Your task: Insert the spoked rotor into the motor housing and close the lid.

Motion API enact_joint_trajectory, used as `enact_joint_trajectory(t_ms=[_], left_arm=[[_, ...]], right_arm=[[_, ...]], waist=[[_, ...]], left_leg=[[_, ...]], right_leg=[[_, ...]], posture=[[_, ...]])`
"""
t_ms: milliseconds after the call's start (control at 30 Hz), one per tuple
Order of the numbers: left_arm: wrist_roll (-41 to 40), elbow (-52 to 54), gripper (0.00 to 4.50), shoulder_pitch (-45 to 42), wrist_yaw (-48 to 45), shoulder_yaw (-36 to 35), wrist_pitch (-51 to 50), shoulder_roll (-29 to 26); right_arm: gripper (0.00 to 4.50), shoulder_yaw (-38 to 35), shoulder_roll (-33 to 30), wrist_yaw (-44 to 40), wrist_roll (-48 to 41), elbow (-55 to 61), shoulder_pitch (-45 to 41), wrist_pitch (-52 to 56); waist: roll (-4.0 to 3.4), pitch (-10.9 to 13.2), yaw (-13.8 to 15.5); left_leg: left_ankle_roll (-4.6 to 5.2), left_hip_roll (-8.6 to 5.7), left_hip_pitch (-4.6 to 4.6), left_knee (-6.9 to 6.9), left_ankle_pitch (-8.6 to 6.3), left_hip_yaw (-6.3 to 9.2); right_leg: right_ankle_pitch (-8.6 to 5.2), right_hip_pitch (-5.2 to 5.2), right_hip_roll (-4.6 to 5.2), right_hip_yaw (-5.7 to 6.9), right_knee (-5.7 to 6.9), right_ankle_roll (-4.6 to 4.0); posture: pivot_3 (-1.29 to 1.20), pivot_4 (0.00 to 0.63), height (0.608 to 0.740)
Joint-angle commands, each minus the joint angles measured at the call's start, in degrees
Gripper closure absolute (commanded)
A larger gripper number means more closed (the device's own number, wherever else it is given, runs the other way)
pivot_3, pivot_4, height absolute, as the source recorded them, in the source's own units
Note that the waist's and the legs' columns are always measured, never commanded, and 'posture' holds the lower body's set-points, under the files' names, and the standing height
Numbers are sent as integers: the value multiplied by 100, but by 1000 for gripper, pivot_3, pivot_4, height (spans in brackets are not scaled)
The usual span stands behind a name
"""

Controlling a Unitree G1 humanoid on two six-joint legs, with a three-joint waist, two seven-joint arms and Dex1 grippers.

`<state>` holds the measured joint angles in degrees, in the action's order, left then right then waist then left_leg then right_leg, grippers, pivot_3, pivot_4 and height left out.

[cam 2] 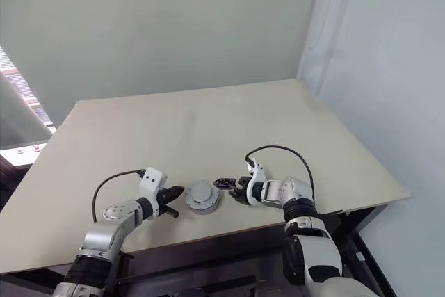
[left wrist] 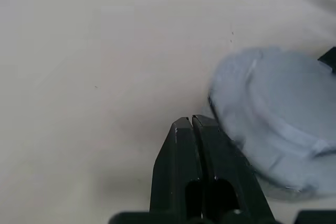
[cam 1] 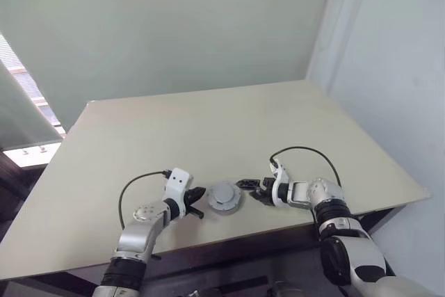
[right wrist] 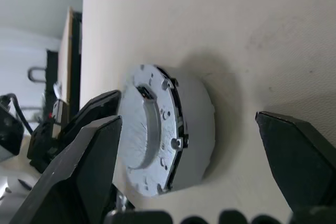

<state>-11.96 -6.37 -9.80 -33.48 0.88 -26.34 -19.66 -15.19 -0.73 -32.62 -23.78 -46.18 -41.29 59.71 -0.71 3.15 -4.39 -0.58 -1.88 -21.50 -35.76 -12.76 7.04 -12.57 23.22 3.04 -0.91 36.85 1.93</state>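
The grey ridged lid [cam 1: 225,196] lies on top of the round motor housing [right wrist: 198,129], whose pale side wall shows beneath it. The stack stands near the table's front edge. The spoked rotor is hidden. My left gripper [cam 1: 201,192] is shut, its tips just left of the stack and close to its rim [left wrist: 231,108]. My right gripper [cam 1: 249,190] is open on the stack's right side, pointing at it, with nothing between its fingers [right wrist: 294,156]. The right wrist view also shows the left gripper's dark fingers [right wrist: 86,116] behind the lid [right wrist: 147,135].
The beige table [cam 1: 208,123] stretches far back behind the stack. Its front edge runs just below both grippers. A pale wall stands at the back and on the right, and a window at the far left.
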Motion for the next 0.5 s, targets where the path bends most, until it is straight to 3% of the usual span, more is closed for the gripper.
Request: enact_joint_trajectory(t_ms=[33, 500], left_arm=[[-265, 488, 4500, 72, -172, -21, -171, 5], [-202, 623, 4500, -49, 431, -536, -14, -132]], right_arm=[[40, 72, 131, 30, -96, 36, 27, 19], [40, 278, 195, 65, -75, 164, 40, 57]], waist=[[0, 0, -7], [0, 0, -25]], left_leg=[[1, 0, -5, 0, 0, -1], [1, 4, -6, -7, 0, 0]], right_leg=[[1, 6, -1, -1, 2, -1], [1, 9, -7, -1, 6, -2]], posture=[[0, 0, 740], [0, 0, 740]])
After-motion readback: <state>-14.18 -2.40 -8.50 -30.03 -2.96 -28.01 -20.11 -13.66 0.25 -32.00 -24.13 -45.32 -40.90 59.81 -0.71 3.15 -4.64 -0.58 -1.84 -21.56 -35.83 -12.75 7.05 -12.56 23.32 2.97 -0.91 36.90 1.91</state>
